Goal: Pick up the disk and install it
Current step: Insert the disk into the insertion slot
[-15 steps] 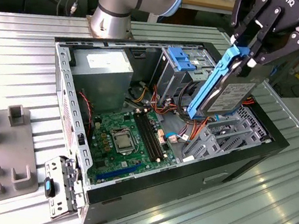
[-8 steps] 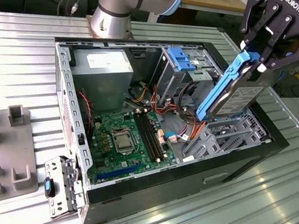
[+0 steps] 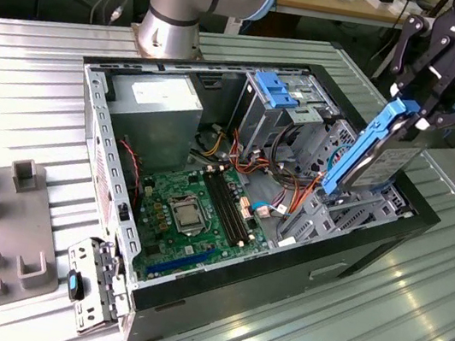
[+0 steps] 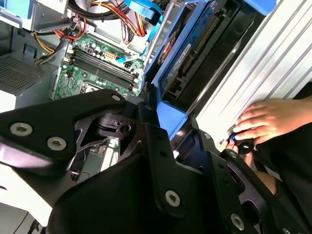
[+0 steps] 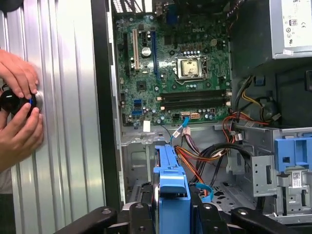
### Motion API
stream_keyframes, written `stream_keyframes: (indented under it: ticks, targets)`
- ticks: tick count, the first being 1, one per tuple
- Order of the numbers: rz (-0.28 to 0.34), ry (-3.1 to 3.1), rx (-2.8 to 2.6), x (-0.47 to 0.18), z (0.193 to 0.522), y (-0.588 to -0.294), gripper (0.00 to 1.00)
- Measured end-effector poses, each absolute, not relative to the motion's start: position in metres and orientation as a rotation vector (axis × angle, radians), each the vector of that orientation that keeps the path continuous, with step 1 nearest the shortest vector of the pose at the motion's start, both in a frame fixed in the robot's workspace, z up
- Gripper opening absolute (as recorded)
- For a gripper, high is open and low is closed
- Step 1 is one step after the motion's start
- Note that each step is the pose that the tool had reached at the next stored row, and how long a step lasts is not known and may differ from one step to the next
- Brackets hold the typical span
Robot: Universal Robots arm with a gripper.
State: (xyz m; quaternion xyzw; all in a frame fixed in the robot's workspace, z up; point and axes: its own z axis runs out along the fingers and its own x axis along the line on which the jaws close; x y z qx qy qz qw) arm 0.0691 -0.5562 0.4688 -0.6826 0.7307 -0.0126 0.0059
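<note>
One disk: held tilted above the open computer case, lower end at the drive cage, on the exterior view's right.
Gripper: fingers closed on the disk's upper end.
Handling: judged rigid, fairly heavy, shock-sensitive; smooth plastic may slip.
Hold: blue frame edges.

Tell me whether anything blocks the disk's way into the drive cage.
Nothing visible does. The pincer is shut on the disk, which tilts with its lower end at the grey cage. The orange cables lie beside that spot, not under the disk, as far as shows.
</note>
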Motion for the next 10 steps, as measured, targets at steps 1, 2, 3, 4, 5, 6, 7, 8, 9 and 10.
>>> stream_keyframes:
  ticks: [1, 2, 3, 4, 5, 6, 7, 8, 9, 10]
  targets:
    - [-0.039, 2.287, -2.136, 0.0691, 0.4662, -0.5566, 0.37]
    - [-0.039, 2.287, -2.136, 0.0691, 0.4656, -0.5566, 0.37]
    - [-0.039, 2.287, -2.136, 0.0691, 0.4647, -0.5568, 0.37]
    - [-0.039, 2.287, -2.136, 0.0692, 0.4638, -0.5569, 0.37]
    - [-0.04, 2.287, -2.136, 0.0691, 0.4633, -0.557, 0.37]
    - [-0.04, 2.287, -2.136, 0.0692, 0.4627, -0.5571, 0.37]
    - [-0.039, 2.287, -2.136, 0.0692, 0.4616, -0.5573, 0.37]
    - [-0.039, 2.287, -2.136, 0.0692, 0.4607, -0.5574, 0.37]
    - [-0.04, 2.287, -2.136, 0.0692, 0.4603, -0.5574, 0.37]
    - [-0.039, 2.287, -2.136, 0.0692, 0.4598, -0.5575, 0.37]
